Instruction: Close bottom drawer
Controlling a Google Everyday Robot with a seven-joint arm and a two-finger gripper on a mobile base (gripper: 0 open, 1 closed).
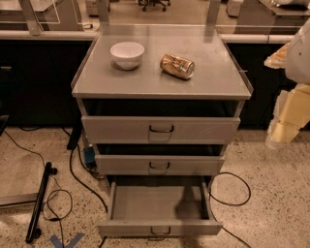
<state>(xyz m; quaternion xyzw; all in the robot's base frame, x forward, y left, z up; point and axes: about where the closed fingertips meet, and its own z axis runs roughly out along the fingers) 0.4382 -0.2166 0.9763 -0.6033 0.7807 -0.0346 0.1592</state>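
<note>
Open bottom drawer (159, 213) (speckled floor (273, 218)), claw (280, 131) far right.

A speckled stone floor (276, 213) is seen across the lower part. Black cables (72, 174) are laid over it on the left, beside a dark bar (38, 206). A blue tape mark (65, 240) is stuck to the floor near the bottom edge. A grey cabinet (218, 72) is placed in the middle, before a dark low wall (38, 82) topped by a pale ledge (43, 35). Behind the ledge, metal posts (30, 17) and a chair base (155, 4) can be made out. The room is lit warmly and rather dimly.
</note>
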